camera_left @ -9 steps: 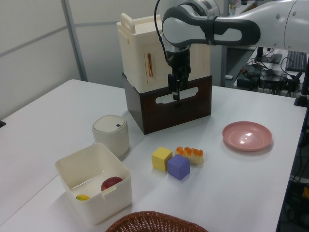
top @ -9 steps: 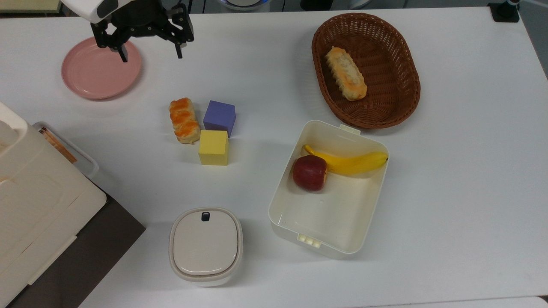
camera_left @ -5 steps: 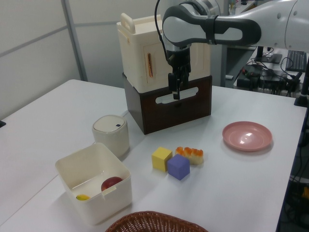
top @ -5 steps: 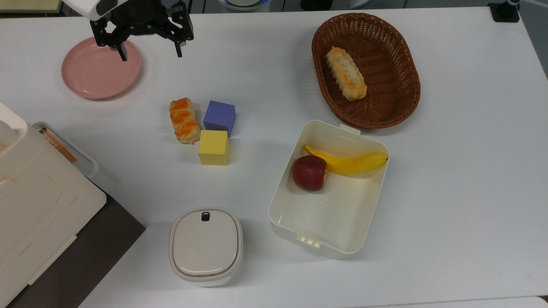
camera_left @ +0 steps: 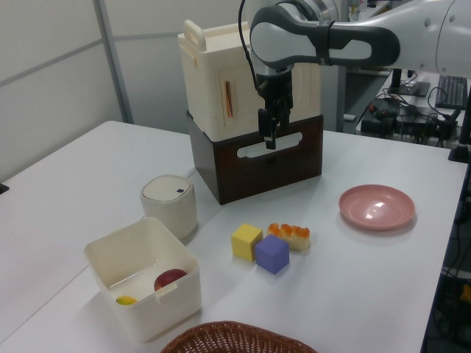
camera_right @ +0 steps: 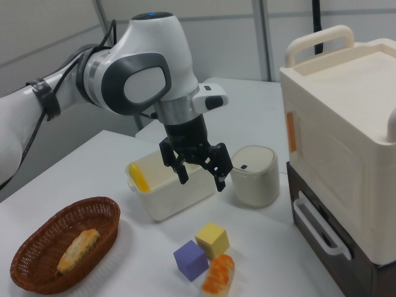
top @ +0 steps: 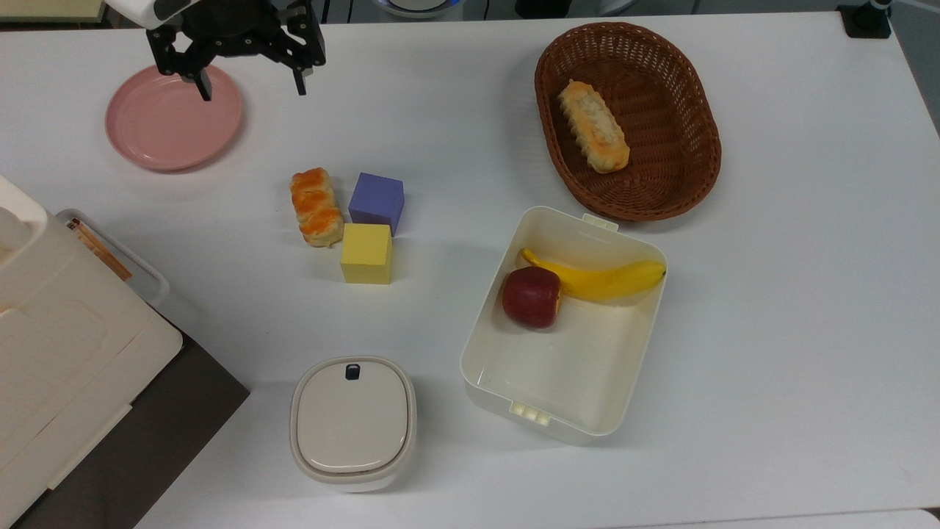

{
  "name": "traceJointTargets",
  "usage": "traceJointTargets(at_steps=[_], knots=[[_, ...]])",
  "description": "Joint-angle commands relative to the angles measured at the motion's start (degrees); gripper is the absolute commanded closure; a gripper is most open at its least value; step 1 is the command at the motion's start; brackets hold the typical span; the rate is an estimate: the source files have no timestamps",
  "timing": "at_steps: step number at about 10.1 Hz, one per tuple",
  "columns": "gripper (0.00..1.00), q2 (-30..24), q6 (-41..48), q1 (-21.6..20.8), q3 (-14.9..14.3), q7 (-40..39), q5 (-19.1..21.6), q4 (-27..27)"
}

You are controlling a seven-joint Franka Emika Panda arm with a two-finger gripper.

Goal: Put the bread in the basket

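From the top view's bottom edge going up: a lidded cream pot (top: 353, 422) sits nearest, beside a white box (top: 485, 345) holding an apple (top: 532, 296) and a banana (top: 596, 279). A cream case on a dark base (top: 66, 367) fills the worktop's (top: 793, 330) bottom left corner in the top view.

Toward the worktop's middle lies the bread (top: 316, 206), orange-glazed, flat on the surface, with a yellow cube (top: 366, 253) touching its end and a purple cube (top: 377, 202) just beside it. The right view shows the bread's (camera_right: 219, 275) rounded glazed end, which the left view half hides behind the purple cube (camera_left: 272, 253).

Farther up, the basket (top: 683, 162) sits near the top view's top right corner, well apart from the bread, with a paler loaf (top: 593, 137) inside.

By the far edge, the tool (top: 250, 84) hangs above the worktop next to a pink plate (top: 147, 139), fingers spread wide, gripping nothing. The right view shows that gap (camera_right: 202, 180) plainly; in the left view the tool (camera_left: 269, 137) looks like one dark stem.
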State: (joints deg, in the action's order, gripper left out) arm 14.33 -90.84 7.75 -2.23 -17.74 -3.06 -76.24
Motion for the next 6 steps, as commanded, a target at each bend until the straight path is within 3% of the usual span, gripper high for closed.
traceJointTargets(at_steps=[1, 6], knots=[[0.0, -1.41, -0.83, 0.08, -0.41, -0.27, 1.74, -1.19], [0.0, -1.5, -0.21, -0.27, -0.23, -1.15, 1.74, -1.45]])
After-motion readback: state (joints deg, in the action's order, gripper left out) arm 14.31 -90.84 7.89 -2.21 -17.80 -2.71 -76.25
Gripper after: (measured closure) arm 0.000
